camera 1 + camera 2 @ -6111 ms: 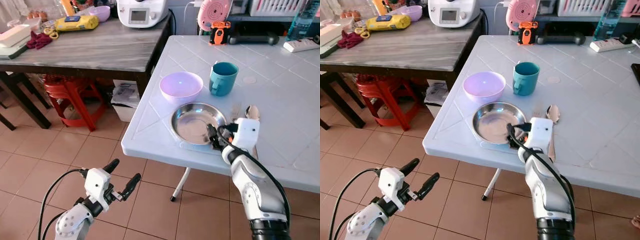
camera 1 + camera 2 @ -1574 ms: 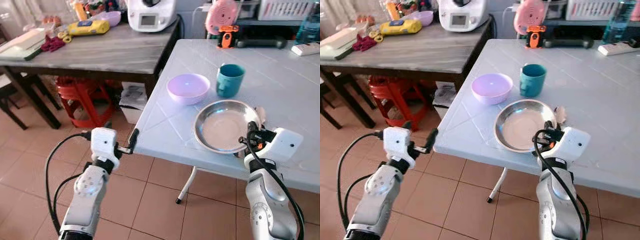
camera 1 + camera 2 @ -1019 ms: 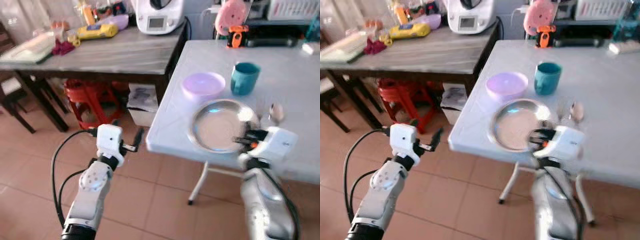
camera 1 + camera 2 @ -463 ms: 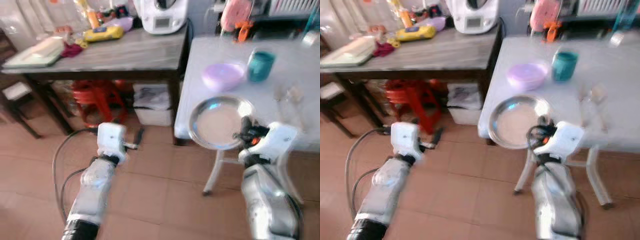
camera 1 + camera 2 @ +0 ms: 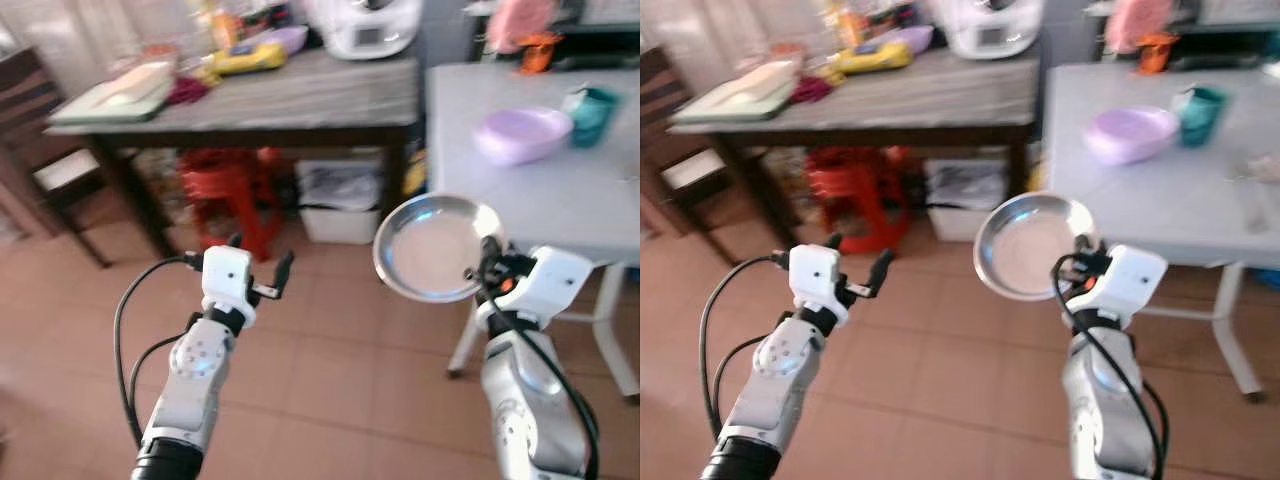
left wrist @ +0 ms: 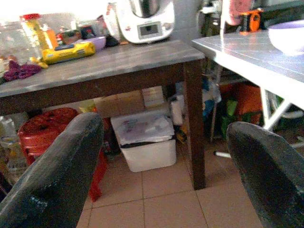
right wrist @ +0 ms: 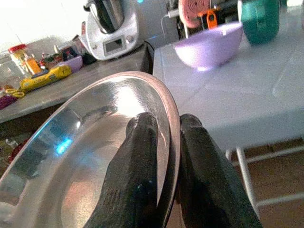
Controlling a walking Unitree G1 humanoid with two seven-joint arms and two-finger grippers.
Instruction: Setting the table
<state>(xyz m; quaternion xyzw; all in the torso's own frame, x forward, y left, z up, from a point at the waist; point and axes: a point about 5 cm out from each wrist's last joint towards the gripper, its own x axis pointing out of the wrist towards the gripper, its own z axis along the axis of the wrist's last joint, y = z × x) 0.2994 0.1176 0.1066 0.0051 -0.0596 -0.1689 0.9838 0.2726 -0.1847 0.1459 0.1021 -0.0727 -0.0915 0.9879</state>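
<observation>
My right gripper (image 5: 482, 268) is shut on the rim of a round steel plate (image 5: 432, 249), held tilted in the air off the white table (image 5: 530, 190). In the right wrist view both black fingers (image 7: 137, 156) pinch the plate's edge (image 7: 167, 118). A purple bowl (image 5: 522, 134) and a teal mug (image 5: 590, 102) stand on the white table. A spoon (image 5: 1260, 168) lies further right on it. My left gripper (image 5: 258, 270) hangs open over the tiled floor, its fingers (image 6: 52, 175) wide apart with nothing between them.
A dark wooden table (image 5: 250, 95) with a white kitchen machine (image 5: 360, 25), a yellow pack (image 5: 250, 57) and a tray (image 5: 110, 88) stands at the left back. Under it are a red stool (image 5: 225, 180) and a white bin (image 5: 345, 205). A dark chair (image 5: 45, 170) is far left.
The plate has come off the white table and is now carried in the air in my right gripper. The whole view has swung left and back from the table.
</observation>
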